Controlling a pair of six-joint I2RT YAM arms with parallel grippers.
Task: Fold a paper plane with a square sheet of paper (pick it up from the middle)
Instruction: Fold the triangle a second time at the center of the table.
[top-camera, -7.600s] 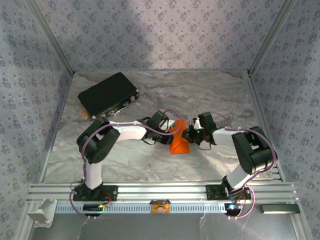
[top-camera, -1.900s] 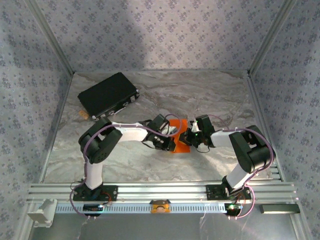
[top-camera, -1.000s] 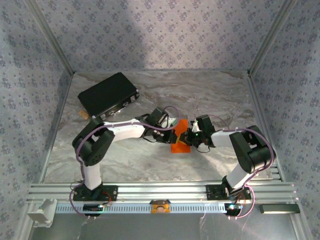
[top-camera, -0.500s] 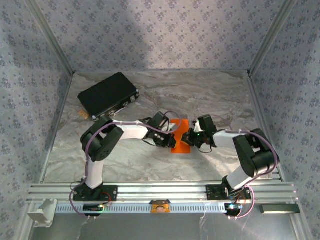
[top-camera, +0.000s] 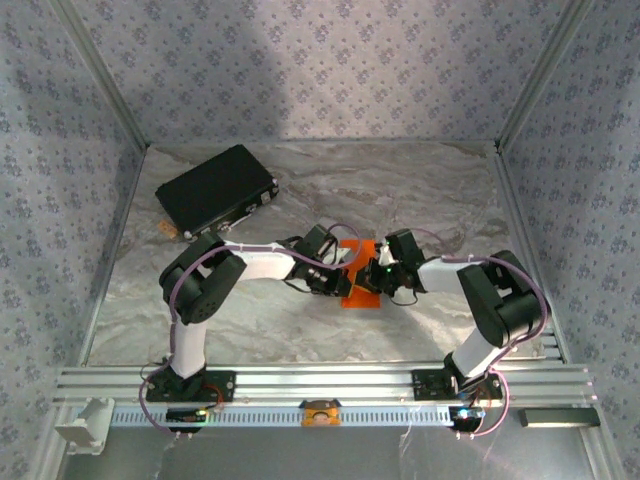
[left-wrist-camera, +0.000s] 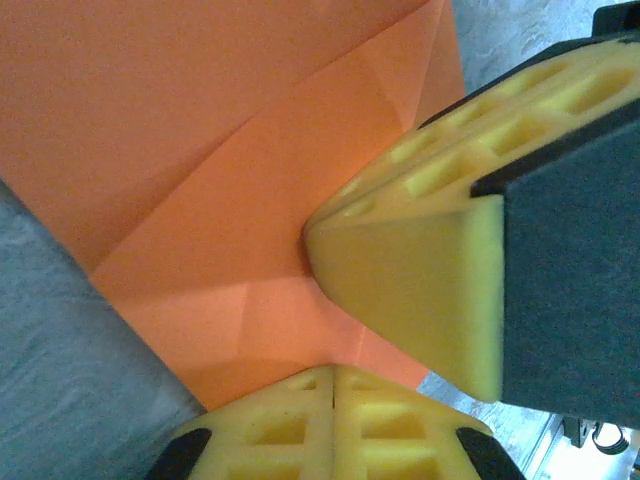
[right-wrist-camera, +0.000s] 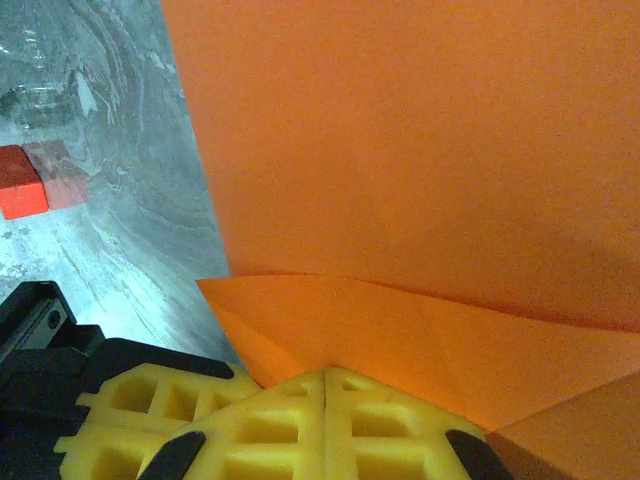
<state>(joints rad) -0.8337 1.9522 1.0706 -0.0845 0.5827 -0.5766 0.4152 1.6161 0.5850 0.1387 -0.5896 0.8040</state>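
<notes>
The square sheet of paper (top-camera: 358, 277) lies partly folded on the marble table (top-camera: 420, 190), bright orange with creases, between my two grippers. My left gripper (top-camera: 334, 272) touches its left side with jaws shut, the fingertips (left-wrist-camera: 335, 372) resting on the orange paper (left-wrist-camera: 230, 150). My right gripper (top-camera: 379, 279) meets the sheet from the right, also shut, its tips (right-wrist-camera: 327, 376) against a folded flap (right-wrist-camera: 400, 320). The right gripper's yellow finger (left-wrist-camera: 420, 270) presses on the paper just ahead of my left tips. Whether either gripper pinches a layer is not visible. No finished paper plane is in view.
A black case (top-camera: 217, 188) lies at the back left of the table. A small red block (right-wrist-camera: 20, 180) sits on the marble beyond the paper's edge. Patterned walls enclose the table on three sides, and an aluminium rail (top-camera: 320, 385) runs along the near edge.
The left arm's elbow swung out and came back while its gripper stayed at the paper. The right gripper has shifted slightly left, closer onto the sheet. Both grippers stay shut.
</notes>
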